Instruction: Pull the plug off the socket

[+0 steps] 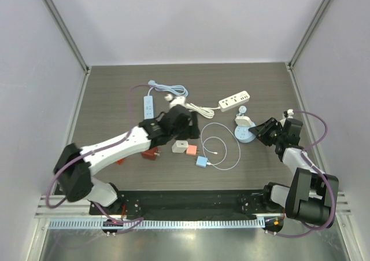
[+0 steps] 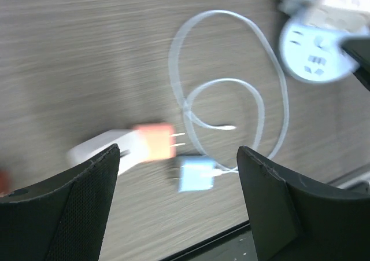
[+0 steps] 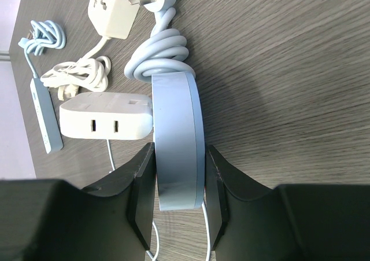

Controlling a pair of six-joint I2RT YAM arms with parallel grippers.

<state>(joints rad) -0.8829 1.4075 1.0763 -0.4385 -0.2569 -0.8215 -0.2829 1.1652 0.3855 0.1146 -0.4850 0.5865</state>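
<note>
The right pincer [image 3: 180,160] is clamped across the rim of the round blue socket [image 3: 176,116], at the right side of the desk [image 1: 115,93]. The white plug [image 3: 105,117] sits seated in the socket's face. The left pincer [image 2: 176,157] hangs with its fingers apart over an orange charger [image 2: 155,142] and a blue charger [image 2: 195,174]. It seems not to touch them, though that view is blurred.

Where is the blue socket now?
The blue socket sits right of centre in the top view, held by the right gripper, white plug attached, near the white power strip.
</note>
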